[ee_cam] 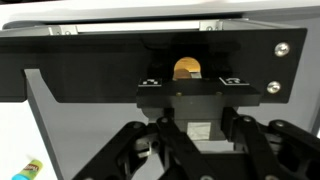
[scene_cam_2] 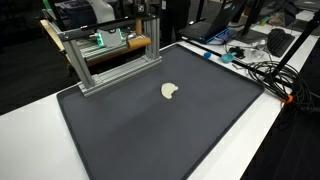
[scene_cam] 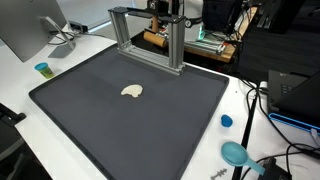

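My gripper (scene_cam: pixel 172 13) hangs at the back of the table, above the top bar of a metal frame (scene_cam: pixel 150 40). In the wrist view its jaws (ee_cam: pixel 190 86) stand apart and seem to hold something. They face a black panel (ee_cam: pixel 80 75) with a small tan rounded object (ee_cam: pixel 186 67) just beyond the fingertips. A small cream-coloured piece (scene_cam: pixel 132 91) lies alone on the dark grey mat (scene_cam: pixel 120 125), well away from the gripper. It also shows in an exterior view (scene_cam_2: pixel 169 91) in front of the frame (scene_cam_2: pixel 110 55).
A monitor (scene_cam: pixel 25 30) and a small yellow-green tub with a blue lid (scene_cam: pixel 42 69) stand off one side of the mat. A blue cap (scene_cam: pixel 226 121), a teal scoop (scene_cam: pixel 236 153) and cables (scene_cam_2: pixel 255 65) lie on the white table at the other side.
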